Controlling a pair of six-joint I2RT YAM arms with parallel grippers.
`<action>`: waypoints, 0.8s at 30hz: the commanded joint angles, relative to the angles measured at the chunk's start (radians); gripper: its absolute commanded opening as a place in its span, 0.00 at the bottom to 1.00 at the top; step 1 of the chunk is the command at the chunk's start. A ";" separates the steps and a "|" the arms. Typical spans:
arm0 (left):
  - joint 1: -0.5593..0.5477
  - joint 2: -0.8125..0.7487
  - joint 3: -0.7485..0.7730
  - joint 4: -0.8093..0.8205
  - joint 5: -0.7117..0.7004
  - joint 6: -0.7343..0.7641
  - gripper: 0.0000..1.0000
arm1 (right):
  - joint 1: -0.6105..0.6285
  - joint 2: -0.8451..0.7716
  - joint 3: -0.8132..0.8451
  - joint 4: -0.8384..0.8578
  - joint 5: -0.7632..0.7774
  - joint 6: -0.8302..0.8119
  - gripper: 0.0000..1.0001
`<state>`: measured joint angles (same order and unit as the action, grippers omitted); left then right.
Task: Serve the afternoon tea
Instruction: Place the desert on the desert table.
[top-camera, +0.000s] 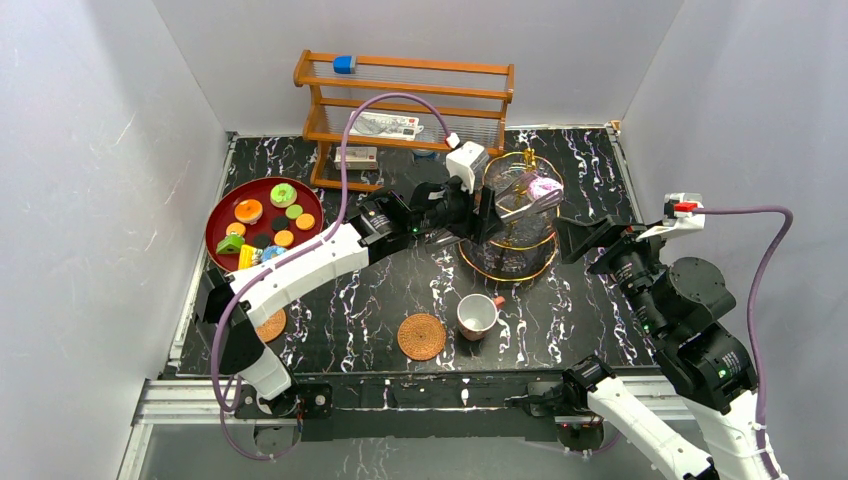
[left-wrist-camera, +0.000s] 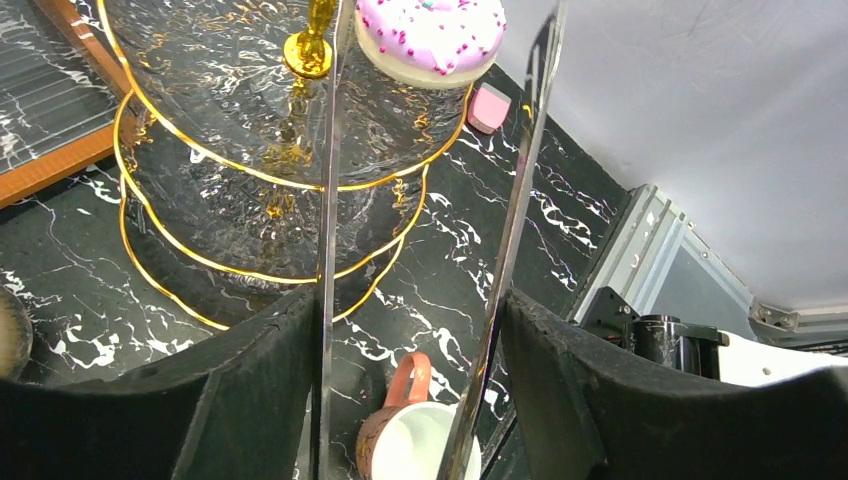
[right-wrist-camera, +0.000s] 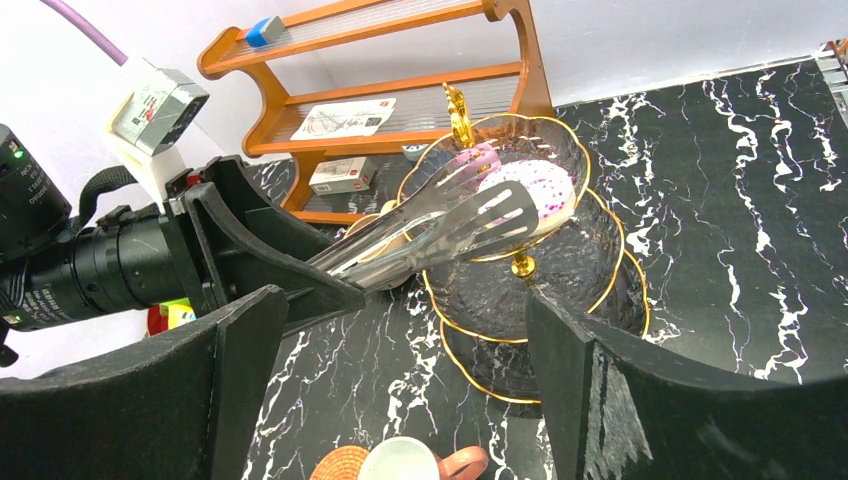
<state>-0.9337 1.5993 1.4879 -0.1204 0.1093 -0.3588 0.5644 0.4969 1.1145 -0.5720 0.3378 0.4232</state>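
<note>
My left gripper (top-camera: 474, 208) is part open around a pair of metal tongs (top-camera: 520, 203), its fingers pressing on the two arms (left-wrist-camera: 525, 160). The tong blades straddle a pink sprinkled donut (left-wrist-camera: 430, 35) that rests on the top tier of the gold-rimmed glass stand (left-wrist-camera: 230, 110). From the right wrist view the blades (right-wrist-camera: 470, 205) lie over the donut (right-wrist-camera: 540, 185). A white cup with a red handle (top-camera: 477, 316) stands in front of the stand, next to a round woven coaster (top-camera: 421, 336). My right gripper (top-camera: 580, 240) hangs open and empty to the right of the stand (top-camera: 515, 262).
A red tray (top-camera: 222, 215) with several toy pastries sits at the far left. Another woven coaster (top-camera: 270, 325) lies by the left arm's base. A wooden rack (top-camera: 400, 100) with boxes stands at the back, behind the stand.
</note>
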 joint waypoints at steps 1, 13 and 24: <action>-0.004 -0.045 0.031 0.021 -0.038 0.015 0.63 | 0.005 -0.009 -0.001 0.071 -0.001 0.000 0.98; -0.004 -0.105 0.010 0.004 -0.060 0.011 0.63 | 0.005 -0.003 -0.001 0.066 -0.009 0.002 0.98; -0.004 -0.171 -0.026 -0.015 -0.081 0.003 0.63 | 0.004 0.011 -0.004 0.064 -0.030 0.011 0.98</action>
<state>-0.9337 1.4876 1.4693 -0.1432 0.0574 -0.3588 0.5644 0.4973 1.1145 -0.5724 0.3218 0.4248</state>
